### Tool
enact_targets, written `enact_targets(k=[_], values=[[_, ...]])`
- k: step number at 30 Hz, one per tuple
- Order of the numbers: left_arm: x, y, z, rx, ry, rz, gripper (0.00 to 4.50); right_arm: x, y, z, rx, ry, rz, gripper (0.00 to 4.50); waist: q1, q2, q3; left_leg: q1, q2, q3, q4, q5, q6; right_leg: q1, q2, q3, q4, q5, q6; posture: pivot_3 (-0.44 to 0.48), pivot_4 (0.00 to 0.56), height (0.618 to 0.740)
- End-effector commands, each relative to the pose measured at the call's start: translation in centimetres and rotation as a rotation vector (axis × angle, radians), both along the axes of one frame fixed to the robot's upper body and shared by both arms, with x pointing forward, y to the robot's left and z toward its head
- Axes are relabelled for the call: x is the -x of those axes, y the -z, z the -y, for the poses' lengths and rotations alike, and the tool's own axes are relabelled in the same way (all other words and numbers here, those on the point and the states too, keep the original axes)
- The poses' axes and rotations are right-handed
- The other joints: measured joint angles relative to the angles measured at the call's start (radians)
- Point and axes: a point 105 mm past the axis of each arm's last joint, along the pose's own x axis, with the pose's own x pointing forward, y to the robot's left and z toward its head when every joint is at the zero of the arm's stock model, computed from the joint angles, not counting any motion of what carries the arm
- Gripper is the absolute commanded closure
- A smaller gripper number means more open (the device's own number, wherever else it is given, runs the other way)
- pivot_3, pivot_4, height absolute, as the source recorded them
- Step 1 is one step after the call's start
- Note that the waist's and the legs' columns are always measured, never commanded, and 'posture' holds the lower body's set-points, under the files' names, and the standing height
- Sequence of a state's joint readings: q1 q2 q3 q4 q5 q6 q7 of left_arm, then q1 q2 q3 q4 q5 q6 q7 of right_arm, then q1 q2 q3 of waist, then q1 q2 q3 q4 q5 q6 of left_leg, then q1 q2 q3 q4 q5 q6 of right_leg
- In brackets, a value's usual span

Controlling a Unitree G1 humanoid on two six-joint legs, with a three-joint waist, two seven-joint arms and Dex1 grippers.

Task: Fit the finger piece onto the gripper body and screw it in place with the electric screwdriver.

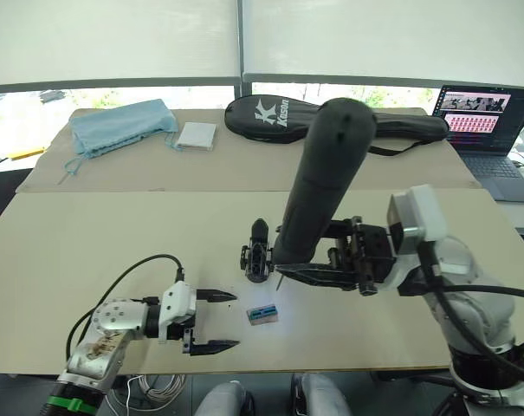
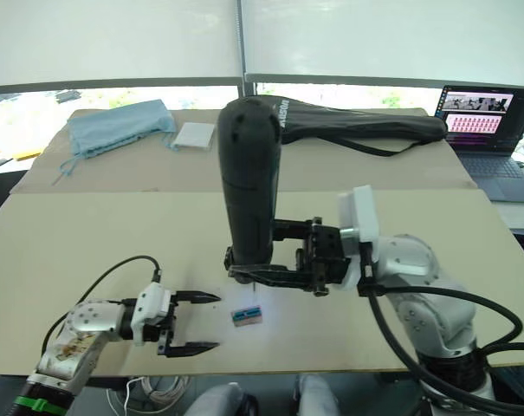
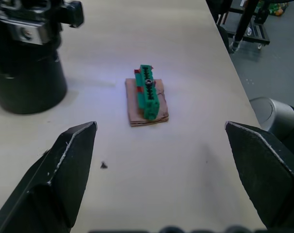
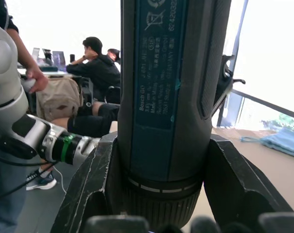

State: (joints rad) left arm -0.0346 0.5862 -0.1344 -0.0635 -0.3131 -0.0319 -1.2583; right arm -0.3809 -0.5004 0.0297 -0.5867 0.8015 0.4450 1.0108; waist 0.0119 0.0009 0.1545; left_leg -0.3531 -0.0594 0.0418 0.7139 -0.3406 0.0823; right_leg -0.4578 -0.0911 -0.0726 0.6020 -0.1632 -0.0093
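The right gripper (image 1: pixel 287 270) clamps the upright screwdriver (image 1: pixel 322 182), bit down beside the gripper body (image 1: pixel 258 252). The left gripper (image 1: pixel 216 321) moves wide open. Keep the bit vertical over the screw.

A green terminal block (image 3: pixel 149 92) on a tan card lies on the counter (image 3: pixel 185 43) beyond the left pincer's (image 3: pixel 161 160) wide-spread fingers (image 3: pixel 64 165), beside a black cylinder (image 3: pixel 27 73).
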Motion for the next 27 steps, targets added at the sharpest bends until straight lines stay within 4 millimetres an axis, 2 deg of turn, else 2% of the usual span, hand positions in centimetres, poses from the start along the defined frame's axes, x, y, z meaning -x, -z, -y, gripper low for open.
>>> enact_targets(k=[1,13,27], values=[[-0.2,-0.1,1.2,-0.014,0.006,0.037,0.05,0.8,-0.2,-0.5,-0.019,-0.044,0.068,2.58,-0.001,0.000,0.000,0.000,0.000,0.000,0.000,0.000,0.000,0.000,0.000,0.000,0.000,0.000,0.000,0.000,0.150,0.740],[-0.9,1.3,3.2,-0.037,0.016,0.003,0.05,-0.1,2.7,-1.8,0.072,-0.136,0.079,2.58,0.001,0.000,0.000,0.001,0.000,0.000,0.002,0.000,0.000,0.001,0.000,-0.001,0.001,0.000,0.000,0.000,0.150,0.740],[-0.3,2.8,3.6,-0.058,0.033,-0.018,0.05,-1.2,3.6,-2.3,0.077,-0.119,0.072,2.58,0.003,0.001,-0.001,0.001,-0.001,0.000,0.003,0.000,0.000,0.003,0.000,-0.001,0.001,0.000,0.001,0.000,0.150,0.740]])
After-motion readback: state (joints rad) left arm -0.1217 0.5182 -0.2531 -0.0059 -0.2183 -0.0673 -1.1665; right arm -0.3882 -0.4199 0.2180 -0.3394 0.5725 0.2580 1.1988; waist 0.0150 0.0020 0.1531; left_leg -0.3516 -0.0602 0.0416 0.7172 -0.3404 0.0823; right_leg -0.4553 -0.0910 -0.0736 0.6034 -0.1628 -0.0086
